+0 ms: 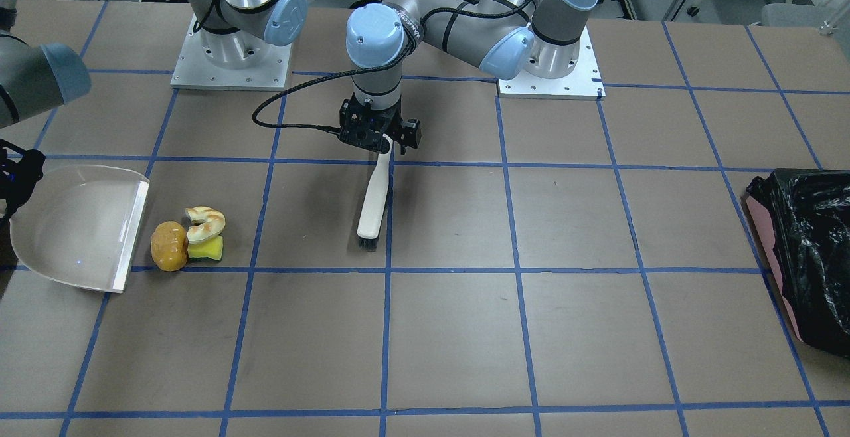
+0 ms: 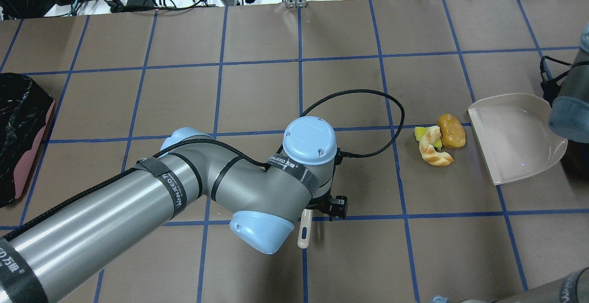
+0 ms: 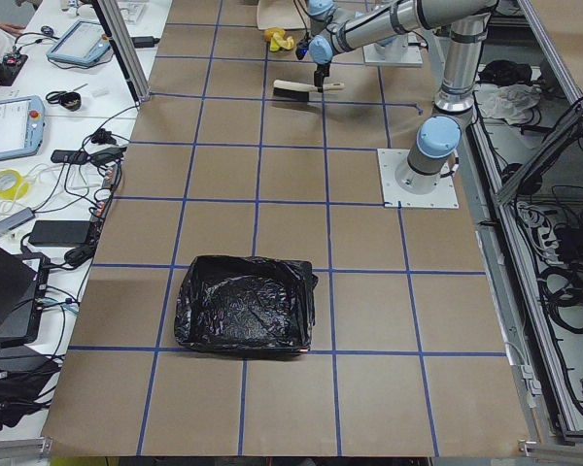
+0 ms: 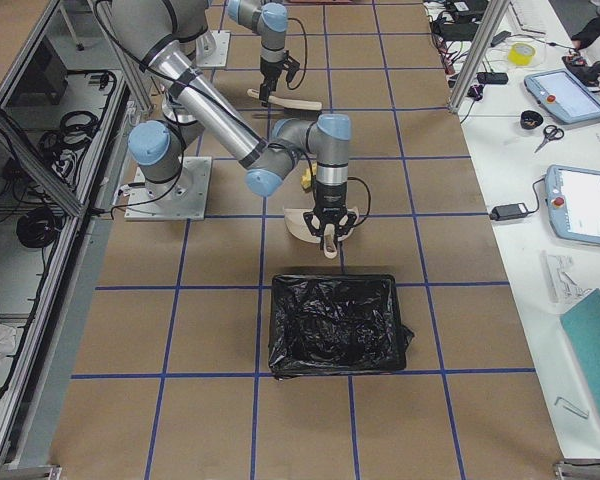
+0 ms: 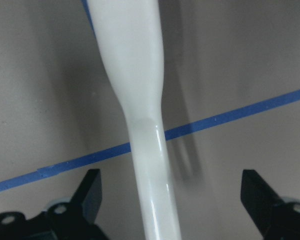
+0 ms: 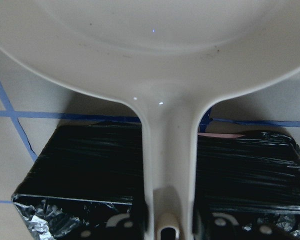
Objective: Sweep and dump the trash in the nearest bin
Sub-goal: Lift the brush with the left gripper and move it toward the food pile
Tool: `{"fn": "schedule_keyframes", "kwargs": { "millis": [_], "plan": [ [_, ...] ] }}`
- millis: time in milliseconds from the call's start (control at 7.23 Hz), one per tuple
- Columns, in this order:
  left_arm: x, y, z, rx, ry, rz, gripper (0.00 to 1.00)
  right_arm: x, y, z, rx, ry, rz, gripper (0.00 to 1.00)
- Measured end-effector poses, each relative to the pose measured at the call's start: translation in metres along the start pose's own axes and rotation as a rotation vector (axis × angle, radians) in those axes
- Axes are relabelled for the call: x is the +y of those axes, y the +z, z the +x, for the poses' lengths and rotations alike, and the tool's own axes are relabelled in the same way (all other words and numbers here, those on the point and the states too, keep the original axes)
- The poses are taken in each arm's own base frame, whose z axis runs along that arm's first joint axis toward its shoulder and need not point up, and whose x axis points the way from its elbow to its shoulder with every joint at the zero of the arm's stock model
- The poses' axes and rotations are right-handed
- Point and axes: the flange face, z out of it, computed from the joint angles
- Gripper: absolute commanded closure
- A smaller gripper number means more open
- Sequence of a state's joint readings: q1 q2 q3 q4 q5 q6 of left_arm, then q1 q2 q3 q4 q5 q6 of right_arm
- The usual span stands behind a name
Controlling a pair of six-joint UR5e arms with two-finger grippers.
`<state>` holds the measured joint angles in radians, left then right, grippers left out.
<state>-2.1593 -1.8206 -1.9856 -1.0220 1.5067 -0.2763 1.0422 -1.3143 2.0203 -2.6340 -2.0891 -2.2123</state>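
Note:
The trash lies in a small heap on the table: an orange-brown bun, a glazed ring pastry and a yellow-green block. The white dustpan stands just beside them with its lip facing the bun. My right gripper is shut on the dustpan's handle. A white brush lies on the table about two tiles from the heap, bristles pointing away from me. My left gripper is open, its fingers wide on either side of the brush handle and not touching it.
A black-lined bin stands at the table's end on my left side. A second black-lined bin stands close behind the dustpan at the end on my right. Blue tape lines grid the brown table.

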Motion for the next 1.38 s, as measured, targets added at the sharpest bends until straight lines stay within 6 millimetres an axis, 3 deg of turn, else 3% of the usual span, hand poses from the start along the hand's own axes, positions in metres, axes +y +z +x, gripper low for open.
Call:
{"fn": "schedule_keyframes", "kwargs": {
  "millis": [277,415,553,691,1106,1383],
  "plan": [
    [-0.001,0.002,0.000,-0.005,0.010,-0.004,0.51,-0.011,0.005,-0.010,0.019,0.057,-0.012,1.00],
    [-0.001,0.002,0.000,-0.005,0.013,-0.003,0.63,-0.012,0.005,-0.011,0.023,0.078,-0.010,1.00],
    [-0.001,0.002,0.000,-0.006,0.013,-0.004,0.86,-0.014,0.006,-0.011,0.028,0.095,-0.003,1.00],
    [-0.001,0.002,0.000,-0.007,0.013,-0.007,1.00,-0.014,0.005,-0.011,0.031,0.103,0.000,1.00],
    [-0.001,0.000,-0.001,-0.010,0.003,-0.034,1.00,-0.015,0.007,-0.011,0.029,0.103,0.006,1.00],
    [-0.012,-0.018,0.003,0.025,-0.066,-0.028,1.00,-0.016,0.007,-0.011,0.027,0.102,0.007,1.00]
  ]
}}
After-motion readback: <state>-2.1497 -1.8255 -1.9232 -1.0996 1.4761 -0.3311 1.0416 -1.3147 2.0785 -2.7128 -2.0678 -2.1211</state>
